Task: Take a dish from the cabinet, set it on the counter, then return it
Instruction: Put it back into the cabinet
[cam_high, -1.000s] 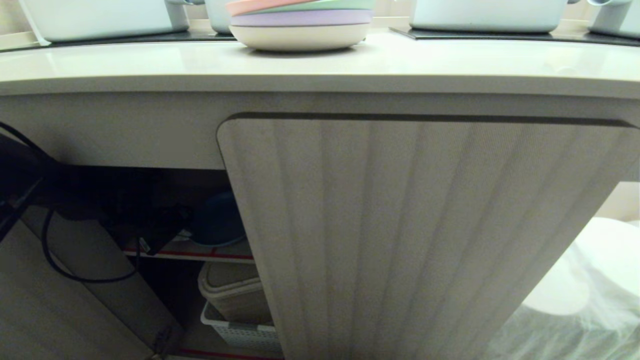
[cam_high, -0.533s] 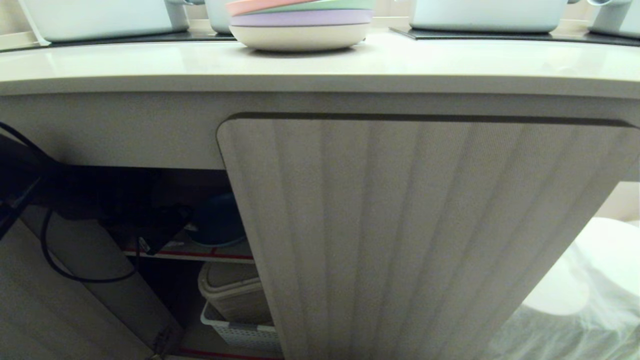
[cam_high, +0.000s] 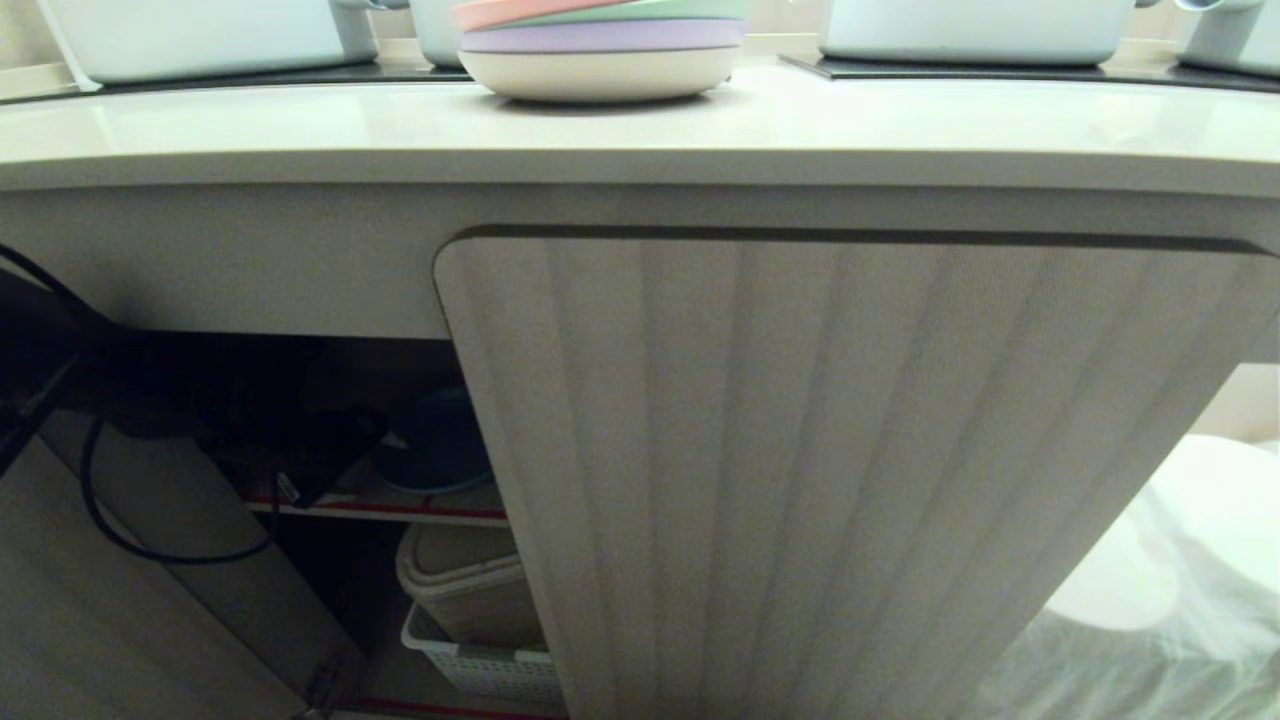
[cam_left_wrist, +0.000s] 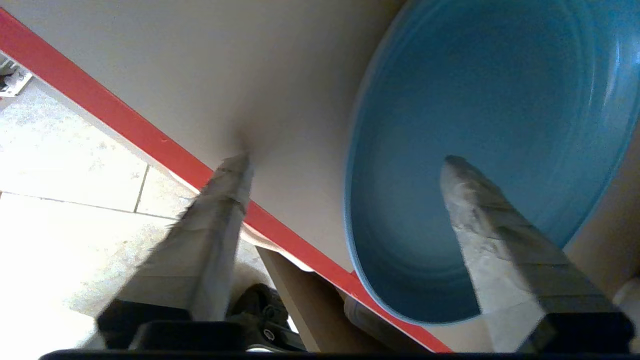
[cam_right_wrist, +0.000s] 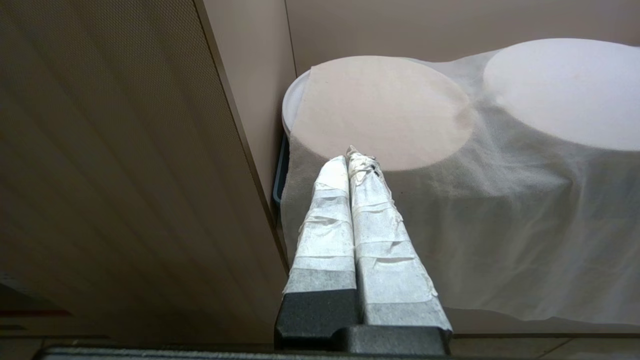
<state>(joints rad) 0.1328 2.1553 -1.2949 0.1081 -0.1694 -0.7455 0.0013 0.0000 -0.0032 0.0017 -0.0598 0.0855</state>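
Note:
The light-blue dish (cam_left_wrist: 480, 125) lies on the cabinet's inner shelf (cam_left_wrist: 280, 75), close behind its red edge (cam_left_wrist: 150, 145). My left gripper (cam_left_wrist: 345, 160) is open around the dish's near rim. One finger hangs over the dish's inside and the other over the bare shelf. In the head view the dish (cam_high: 435, 445) shows dimly behind the closed ribbed door (cam_high: 800, 450), and my dark left arm (cam_high: 200, 390) reaches in beside it. The counter (cam_high: 640, 130) runs above. My right gripper (cam_right_wrist: 352, 152) is parked, shut and empty, beside the cabinet door.
A stack of pastel plates (cam_high: 600, 40) and pale pots (cam_high: 200, 35) stand on the counter. Under the shelf sit a beige bin (cam_high: 470, 585) and a white basket (cam_high: 480, 668). The left door (cam_high: 100, 600) hangs open. Cloth-draped round things (cam_high: 1150, 560) are at the lower right.
The dish has settled slightly lower and flatter on the shelf. The left arm has kept its place and the rest of the scene is unchanged.

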